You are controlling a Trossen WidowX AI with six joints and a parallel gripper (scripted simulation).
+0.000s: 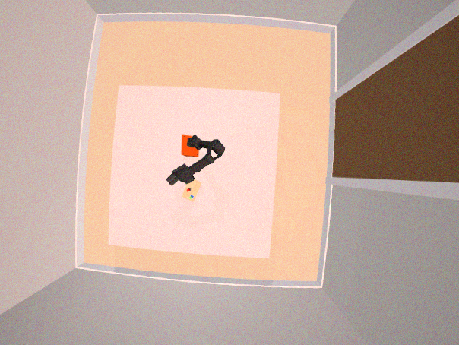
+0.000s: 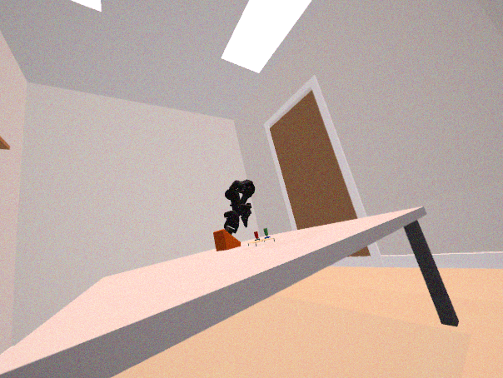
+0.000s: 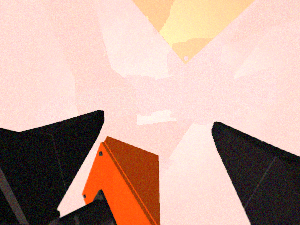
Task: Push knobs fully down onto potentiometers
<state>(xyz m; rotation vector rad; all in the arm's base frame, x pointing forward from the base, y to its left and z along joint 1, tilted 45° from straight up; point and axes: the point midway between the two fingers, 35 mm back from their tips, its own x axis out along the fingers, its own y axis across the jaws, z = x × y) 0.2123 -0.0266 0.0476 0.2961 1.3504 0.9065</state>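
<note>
The tan circuit board (image 1: 196,185) (image 3: 200,21) stands on short legs; only its corner shows at the top of the wrist view. A red knob (image 1: 188,189) (image 2: 256,235) stands upright over a dark potentiometer. A green knob (image 2: 266,231) stands upright over a blue potentiometer (image 2: 267,237). Both are too small to tell whether a gap remains beneath them. My gripper (image 3: 158,121) (image 2: 246,226) is open and empty, with its fingers wide apart. It hangs above the table between the orange block and the board, clear of both knobs. The overhead view hides its fingertips under the arm.
The orange block (image 1: 185,149) (image 2: 221,241) (image 3: 125,199) stands at the arm's base, on the side of the gripper away from the board. The arm is folded back above the table (image 1: 235,220) (image 2: 166,287).
</note>
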